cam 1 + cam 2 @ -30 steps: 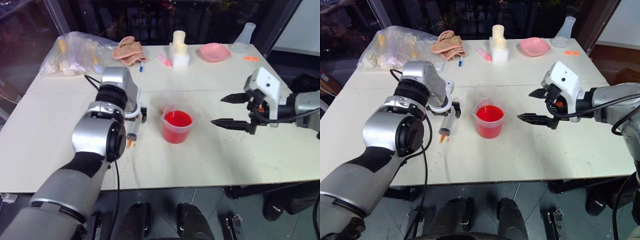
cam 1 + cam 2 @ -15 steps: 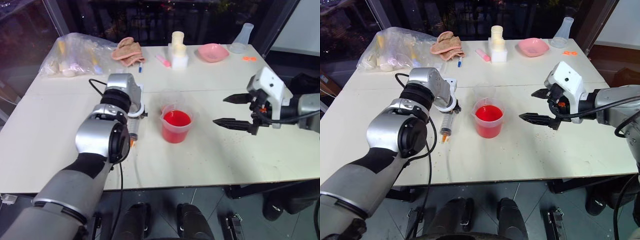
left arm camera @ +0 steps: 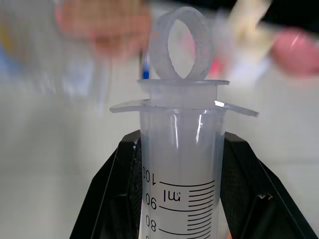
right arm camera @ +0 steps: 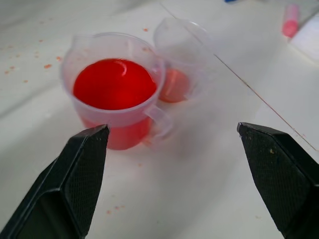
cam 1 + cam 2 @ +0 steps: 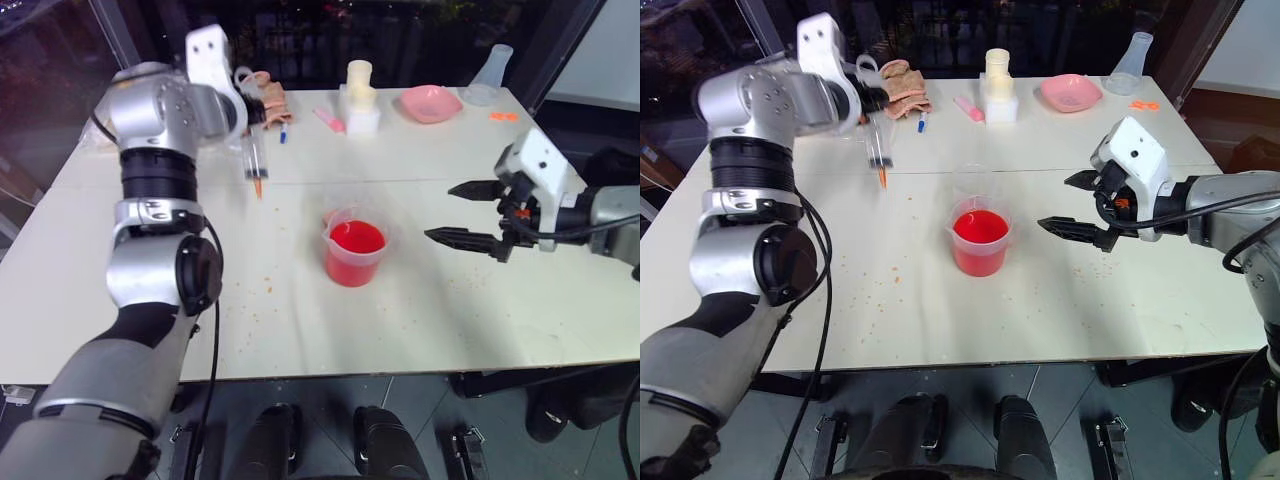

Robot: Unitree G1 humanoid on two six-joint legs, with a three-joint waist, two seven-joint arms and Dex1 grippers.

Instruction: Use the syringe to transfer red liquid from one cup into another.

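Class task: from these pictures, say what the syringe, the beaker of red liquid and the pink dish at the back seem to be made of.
Syringe: clear, slightly frosted plastic; printed scale, moulded flange.
Beaker: translucent plastic, probably; the red liquid shows through its thin wall and moulded handle.
Pink dish: opaque and smooth, plastic or glazed ceramic; cannot tell which.

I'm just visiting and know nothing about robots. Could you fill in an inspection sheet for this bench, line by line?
Surface: pale table, speckled with small orange-red spots.
Job's things: syringe held above the table, orange tip down, plunger pushed in; beaker of red liquid standing mid-table; a clear cup with a little red liquid in it right behind it.
Clutter: plastic bag, cloth, pink marker, pink dish, flask, white block with a cream cup on it.
Grippers: left gripper shut on syringe; right gripper open, beside the beaker.
Cables: black cable along the left arm.
Surroundings: dark windows behind.
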